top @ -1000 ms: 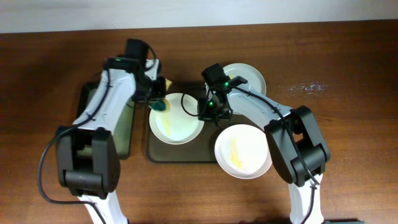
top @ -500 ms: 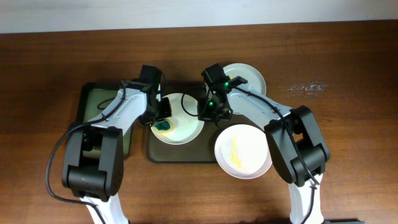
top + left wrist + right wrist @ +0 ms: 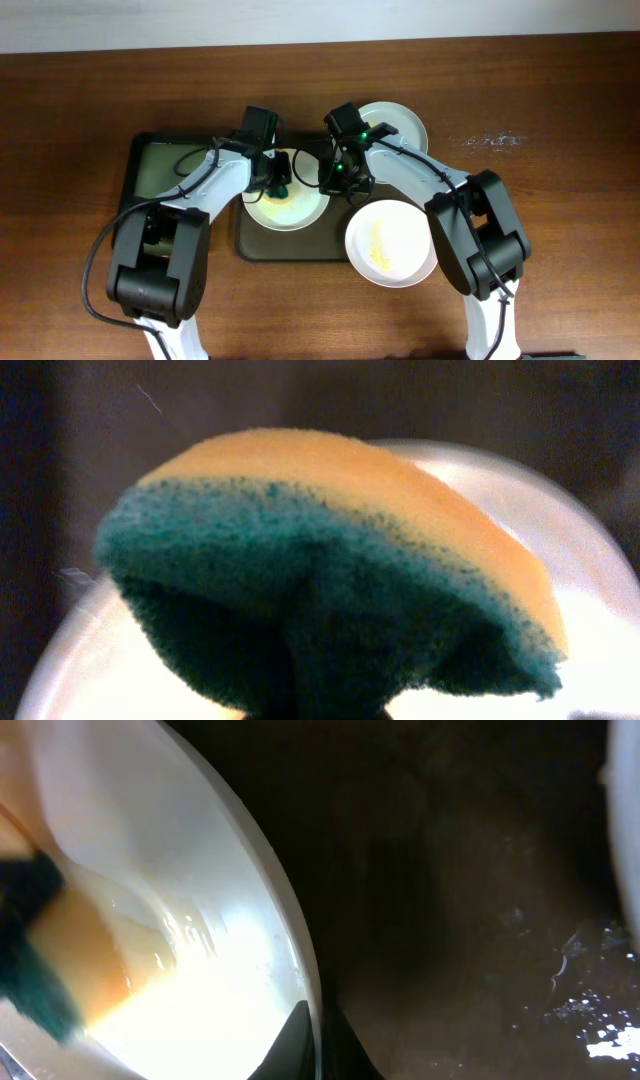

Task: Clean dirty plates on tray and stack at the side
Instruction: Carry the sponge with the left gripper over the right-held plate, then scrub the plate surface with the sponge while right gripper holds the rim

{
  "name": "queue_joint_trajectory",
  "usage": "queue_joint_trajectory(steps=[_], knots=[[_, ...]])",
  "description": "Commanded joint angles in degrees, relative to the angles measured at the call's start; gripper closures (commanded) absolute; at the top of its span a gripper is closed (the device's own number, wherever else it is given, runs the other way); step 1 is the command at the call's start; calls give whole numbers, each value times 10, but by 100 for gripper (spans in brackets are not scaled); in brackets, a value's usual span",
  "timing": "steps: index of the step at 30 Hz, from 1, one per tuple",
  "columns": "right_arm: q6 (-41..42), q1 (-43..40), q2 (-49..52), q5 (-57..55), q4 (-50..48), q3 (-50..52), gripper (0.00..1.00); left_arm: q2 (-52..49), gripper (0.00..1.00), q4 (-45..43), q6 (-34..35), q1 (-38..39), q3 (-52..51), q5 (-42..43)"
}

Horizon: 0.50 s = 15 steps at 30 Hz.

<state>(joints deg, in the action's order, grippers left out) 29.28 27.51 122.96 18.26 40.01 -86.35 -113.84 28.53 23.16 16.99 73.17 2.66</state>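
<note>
A white plate (image 3: pixel 288 207) lies on the big dark tray (image 3: pixel 262 247). My left gripper (image 3: pixel 279 182) is shut on a yellow and green sponge (image 3: pixel 283 188) and presses it on this plate's middle. The sponge (image 3: pixel 330 580) fills the left wrist view, with the plate (image 3: pixel 600 650) beneath it. My right gripper (image 3: pixel 336 182) is shut on this plate's right rim; the rim (image 3: pixel 300 960) runs between its fingertips (image 3: pixel 320 1045). A second plate (image 3: pixel 392 243) with a yellowish smear sits at the tray's front right corner. A third plate (image 3: pixel 398 122) lies behind the tray on the right.
A smaller black tray with a greenish inside (image 3: pixel 160 165) lies left of the big tray, under my left arm. A wet patch (image 3: pixel 490 141) marks the wooden table at the back right.
My left gripper has carried the sponge from the plate's back left rim, across its left side, to its middle. The right gripper has stayed on the rim.
</note>
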Motion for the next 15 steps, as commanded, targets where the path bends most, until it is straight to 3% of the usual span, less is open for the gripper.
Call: queue_joint_trajectory(steps=[1, 6, 15], knots=[[2, 13, 12, 3, 1, 11, 96, -8, 100, -43, 13, -3, -5, -147], [2, 13, 12, 1, 0, 11, 96, -8, 100, -60, 12, -2, -5, -167], [2, 12, 12, 9, 3, 11, 96, -8, 100, 147, -102, -3, -5, 177]])
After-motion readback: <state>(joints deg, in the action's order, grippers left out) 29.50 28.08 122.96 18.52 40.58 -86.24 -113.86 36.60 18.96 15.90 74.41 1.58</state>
